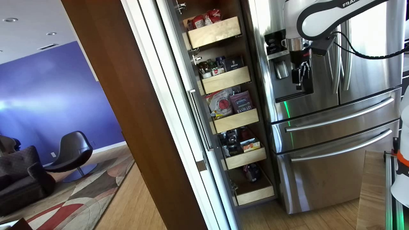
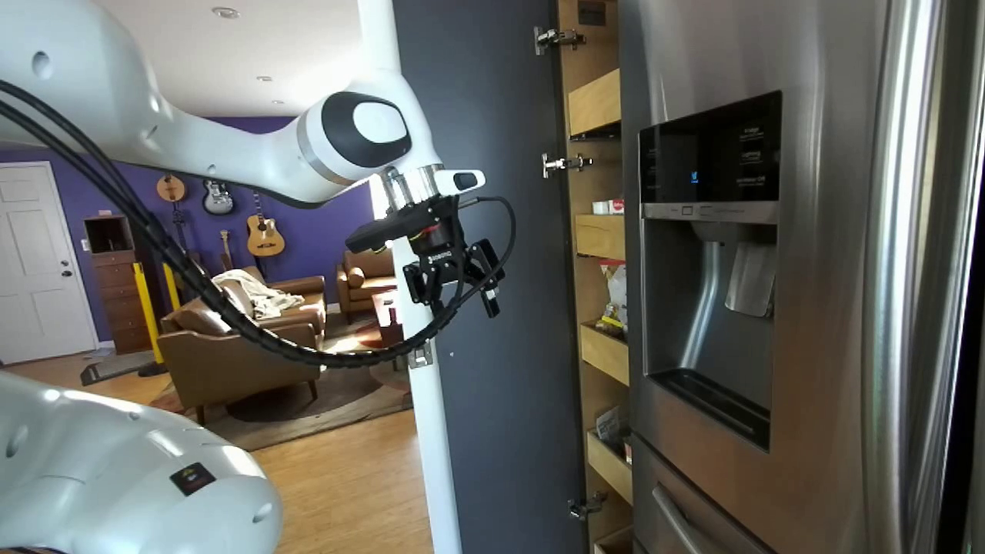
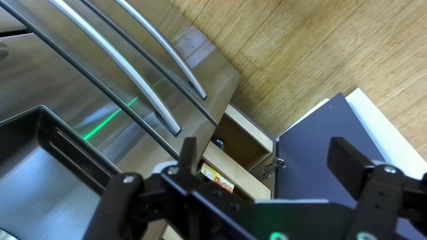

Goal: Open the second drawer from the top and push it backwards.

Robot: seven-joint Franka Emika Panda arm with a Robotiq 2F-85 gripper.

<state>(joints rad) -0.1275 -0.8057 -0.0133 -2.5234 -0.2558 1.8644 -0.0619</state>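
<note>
A tall pantry cabinet holds several light wooden pull-out drawers. The second visible drawer from the top [image 1: 227, 79] holds a dark box and small packages; its front also shows in an exterior view [image 2: 600, 236]. It appears roughly in line with the other drawers. The top visible drawer [image 1: 214, 32] holds red bags. My gripper [image 3: 267, 156] is open and empty, with its fingers wide apart. It points down in front of the fridge and pantry in both exterior views [image 1: 300, 81] [image 2: 458, 302], apart from the drawers. In the wrist view lower drawers show; the second drawer cannot be made out there.
The dark pantry door [image 2: 500, 308] stands open on metal hinges beside the drawers. The steel fridge [image 1: 319, 111] with its dispenser recess [image 2: 712, 331] and protruding handles [image 1: 340, 115] stands on the drawers' other side. A wooden table edge [image 1: 370, 191] is near the arm's base.
</note>
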